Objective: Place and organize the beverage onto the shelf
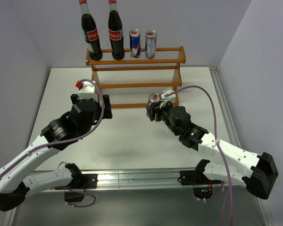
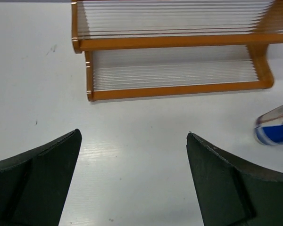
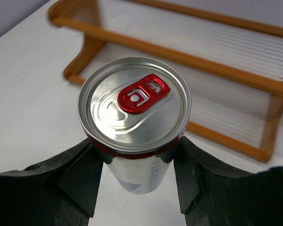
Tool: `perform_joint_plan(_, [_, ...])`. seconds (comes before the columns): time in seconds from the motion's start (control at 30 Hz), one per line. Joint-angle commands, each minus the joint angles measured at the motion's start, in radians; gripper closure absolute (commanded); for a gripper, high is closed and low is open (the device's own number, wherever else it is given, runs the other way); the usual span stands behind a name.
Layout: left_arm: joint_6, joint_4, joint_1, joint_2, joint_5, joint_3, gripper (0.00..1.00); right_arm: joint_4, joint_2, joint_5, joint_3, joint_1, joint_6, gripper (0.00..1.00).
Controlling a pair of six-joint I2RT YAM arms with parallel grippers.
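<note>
The lower body of the can (image 3: 134, 101) shows between the right gripper's fingers, and the shelf (image 3: 179, 58) behind blurs out.

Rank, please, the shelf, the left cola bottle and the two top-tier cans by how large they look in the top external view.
1. shelf
2. left cola bottle
3. blue can and silver can: they look alike, so I won't rank them.
</note>
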Motion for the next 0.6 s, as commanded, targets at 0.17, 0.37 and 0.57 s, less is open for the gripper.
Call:
perform_joint_plan(0.17, [-0.012,0.026,0.157,0.017,0.000,-0.017,0.01,0.200,0.038,0.036,0.195,-0.255,-0.050,1.00])
perform_joint_plan(0.37, [0.009,0.041,0.259,0.025,0.098,-0.051,0.01,0.245,0.110,-0.125,0.324,-0.404,-0.108,1.00])
perform_joint_plan(0.57, [0.040,0.061,0.345,0.030,0.213,-0.096,0.01,0.227,0.238,-0.223,0.514,-0.477,-0.169,1.00])
